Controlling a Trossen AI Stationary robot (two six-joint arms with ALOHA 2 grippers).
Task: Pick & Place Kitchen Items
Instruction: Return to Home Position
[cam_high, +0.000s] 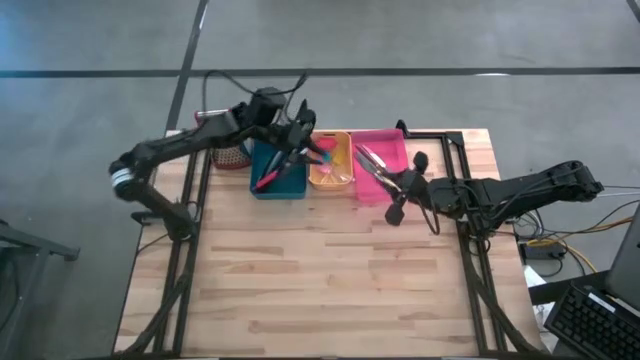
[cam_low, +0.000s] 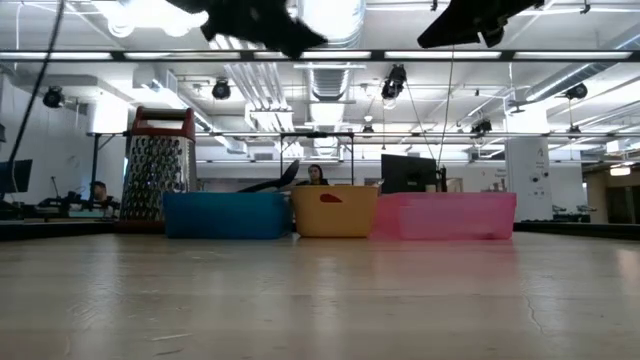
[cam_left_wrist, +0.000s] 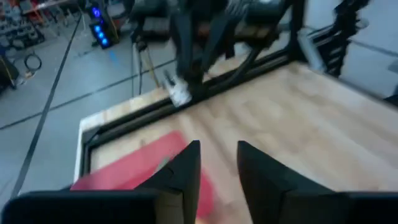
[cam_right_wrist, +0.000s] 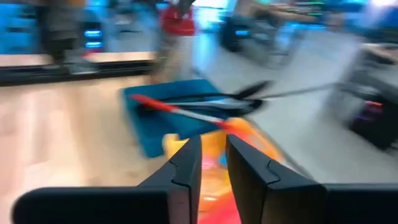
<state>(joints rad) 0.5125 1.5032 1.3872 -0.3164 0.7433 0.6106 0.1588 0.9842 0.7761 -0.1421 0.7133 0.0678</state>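
Utensils lie in three bins ranged side by side along the far edge of the desk (cam_high: 330, 280). The blue bin (cam_high: 280, 194) holds a red spoon (cam_high: 267, 180) and black utensils (cam_right_wrist: 239, 99). In the low view one black handle (cam_low: 277, 180) pokes over its rim. The orange bin (cam_high: 330, 185) next to it holds something pink (cam_high: 328, 158), too small to make out. The pink bin (cam_high: 392, 150) holds metal tools (cam_high: 370, 160). A grater (cam_high: 230, 155) stands just beside the blue bin, on the side away from the orange one.

The left hand (cam_left_wrist: 217, 146) hovers above the far part of the blue bin. Its fingers are a little apart and nothing is between them. The right hand (cam_right_wrist: 213, 140) hangs over the near corner of the pink bin, facing the orange and blue bins. Its fingers show only a narrow gap and it holds nothing. Both hands are well above the desk and touch neither bins nor utensils.
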